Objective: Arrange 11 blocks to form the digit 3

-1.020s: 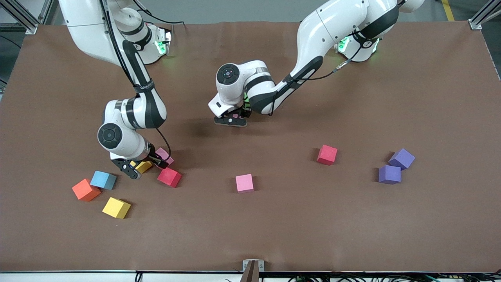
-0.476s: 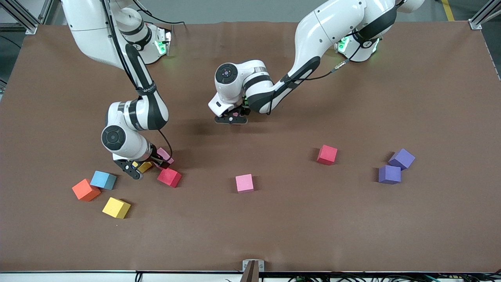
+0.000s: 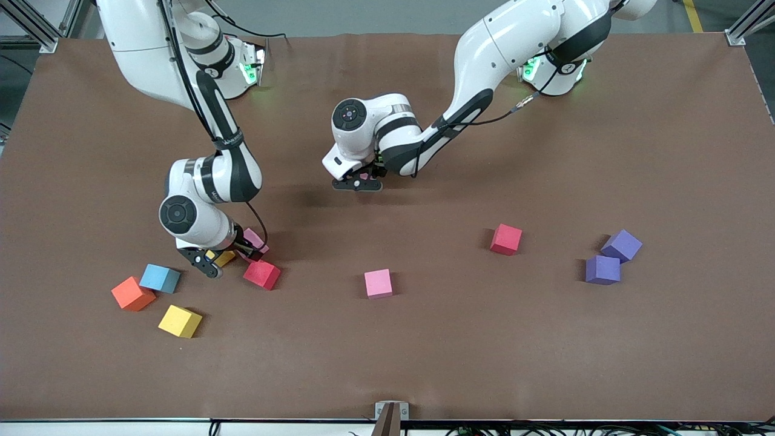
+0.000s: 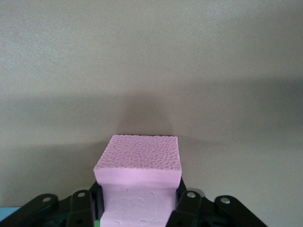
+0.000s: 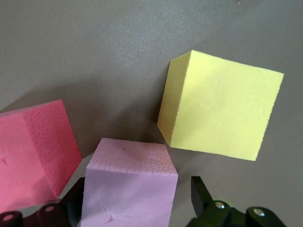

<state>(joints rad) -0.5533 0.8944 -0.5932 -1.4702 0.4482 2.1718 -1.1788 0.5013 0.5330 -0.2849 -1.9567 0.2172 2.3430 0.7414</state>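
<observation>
My right gripper is low over a cluster of blocks at the right arm's end. Its jaws straddle a pink block, open, with a gap showing at one finger. A yellow block and a red block lie close beside it. My left gripper is near the table's middle, shut on another pink block just above the mat. Loose on the mat lie a pink block, a red block and two purple blocks. No digit 3 shape shows.
A light blue block, an orange cube and a second yellow block lie nearer the front camera than the right gripper. The brown mat covers the table.
The right gripper's jaws have narrowed around the pink block and the arm has crept slightly. The left gripper has shifted a little with its pink block.
</observation>
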